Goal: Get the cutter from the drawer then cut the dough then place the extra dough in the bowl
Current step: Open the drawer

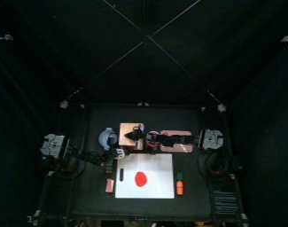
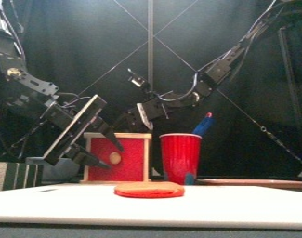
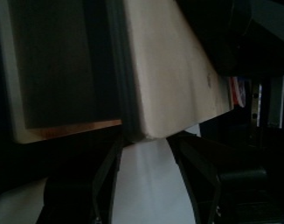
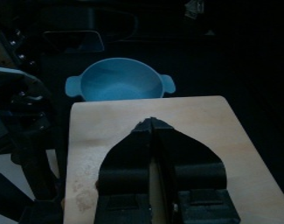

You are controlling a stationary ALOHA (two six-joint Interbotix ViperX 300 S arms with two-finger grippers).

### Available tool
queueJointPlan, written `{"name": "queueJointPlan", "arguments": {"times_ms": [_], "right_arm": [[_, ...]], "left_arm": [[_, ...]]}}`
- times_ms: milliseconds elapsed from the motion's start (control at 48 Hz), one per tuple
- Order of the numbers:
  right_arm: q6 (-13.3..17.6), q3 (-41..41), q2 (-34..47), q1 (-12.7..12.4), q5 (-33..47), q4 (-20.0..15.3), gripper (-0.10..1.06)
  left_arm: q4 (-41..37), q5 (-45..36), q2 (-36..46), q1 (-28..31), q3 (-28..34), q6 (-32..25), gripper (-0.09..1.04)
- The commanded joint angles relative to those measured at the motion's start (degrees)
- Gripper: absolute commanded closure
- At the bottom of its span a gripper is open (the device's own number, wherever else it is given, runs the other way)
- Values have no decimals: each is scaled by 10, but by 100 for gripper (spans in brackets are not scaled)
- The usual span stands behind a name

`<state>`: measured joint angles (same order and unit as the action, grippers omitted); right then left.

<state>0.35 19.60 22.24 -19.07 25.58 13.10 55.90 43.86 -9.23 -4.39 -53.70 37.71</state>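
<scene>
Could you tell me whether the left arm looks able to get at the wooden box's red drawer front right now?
Probably yes: the left end effector, jaws open, sits right by the drawer front with nothing between; the right end effector is above the wooden box, out of the way.

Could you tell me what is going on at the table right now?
The right gripper rests with shut jaws on top of the wooden box, seemingly steadying it. The left gripper is at the box's front by the red drawer front, jaws open. No cutter shows yet. The red dough lies uncut on the white cutting board, and the blue-grey bowl sits beside the box.
</scene>
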Motion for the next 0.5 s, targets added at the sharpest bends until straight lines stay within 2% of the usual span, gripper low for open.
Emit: {"name": "queueJointPlan", "arguments": {"times_ms": [21, 250, 417, 500], "right_arm": [[-2, 4, 4, -5, -15, 0, 102], [-1, 3, 5, -4, -26, 0, 102], [-1, 4, 5, -4, -33, -3, 102], [-1, 4, 5, -4, -38, -5, 102]], "left_arm": [[5, 5, -2, 10, 20, -4, 14], [5, 5, -14, 19, 26, -8, 17], [7, 1, -14, 11, 21, -16, 34], [8, -6, -11, 2, 19, -16, 39]]}}
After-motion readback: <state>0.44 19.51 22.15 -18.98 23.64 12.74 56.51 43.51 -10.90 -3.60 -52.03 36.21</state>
